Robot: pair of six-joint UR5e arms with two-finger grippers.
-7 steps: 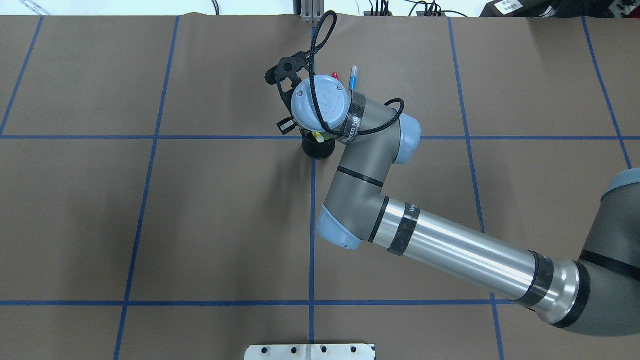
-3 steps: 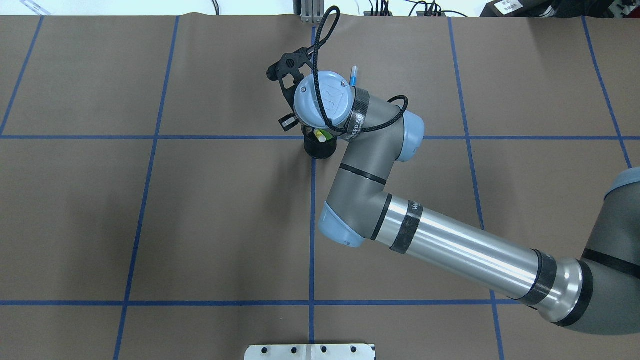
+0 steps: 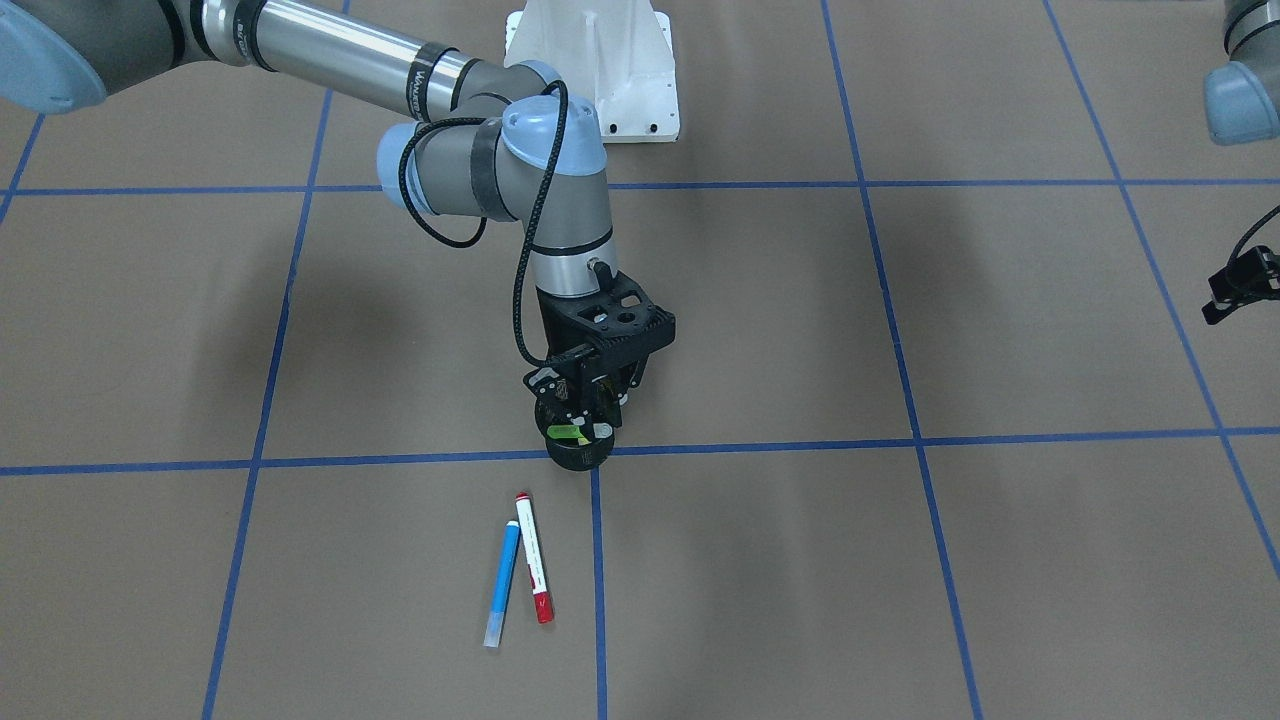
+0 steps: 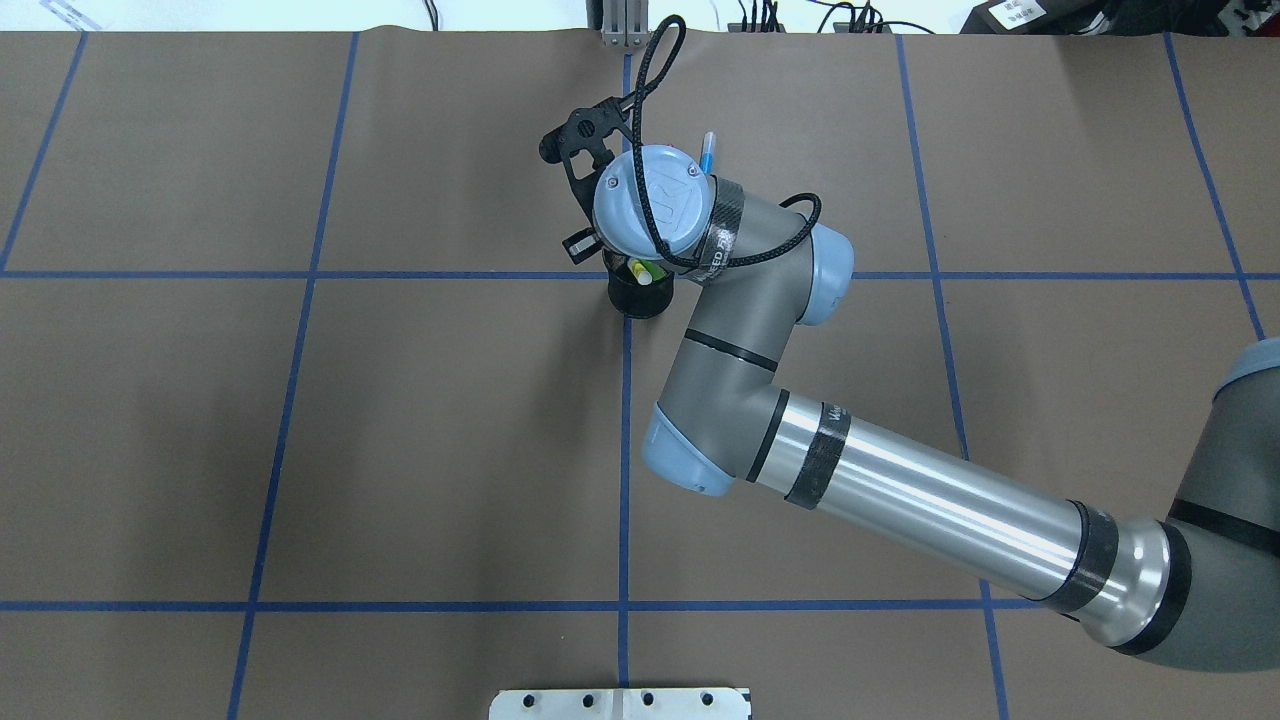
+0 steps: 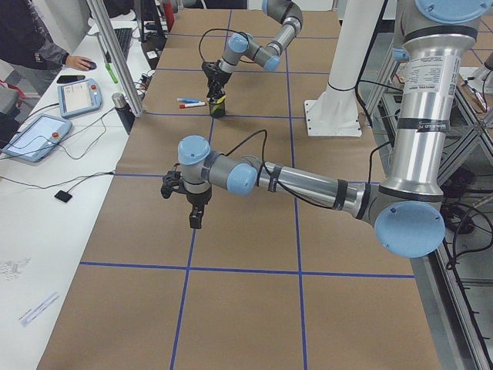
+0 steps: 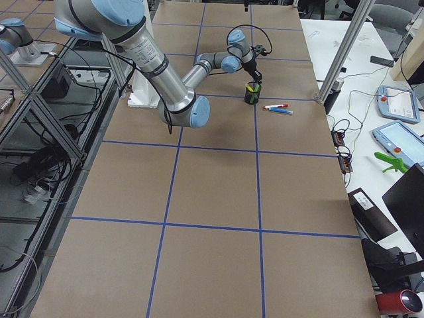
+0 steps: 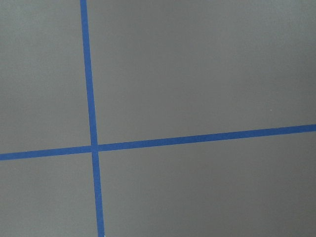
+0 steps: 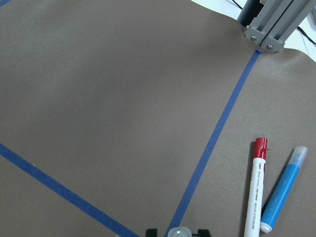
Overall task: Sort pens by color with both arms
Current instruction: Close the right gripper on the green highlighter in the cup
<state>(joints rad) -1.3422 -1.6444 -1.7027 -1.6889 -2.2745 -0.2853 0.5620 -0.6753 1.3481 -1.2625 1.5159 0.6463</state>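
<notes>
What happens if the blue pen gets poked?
It would probably roll: the blue pen is slim, round and lies flat on the table. It looks stiff and light. The white pen with red ends close beside it might block it.

Right gripper (image 3: 583, 412) over black cup (image 3: 581, 456); blue pen (image 3: 503, 583), white pen (image 3: 533, 556) alongside, nearby.

Soft, even light, apparently from overhead fixtures, leaves only faint, blurred-edged shadows on the brown table (image 3: 900, 600) under the right arm (image 3: 330, 55), whose bare metal carries a white streak of glare, while every view is bright and sharp apart from the slightly grainy left wrist view.
</notes>
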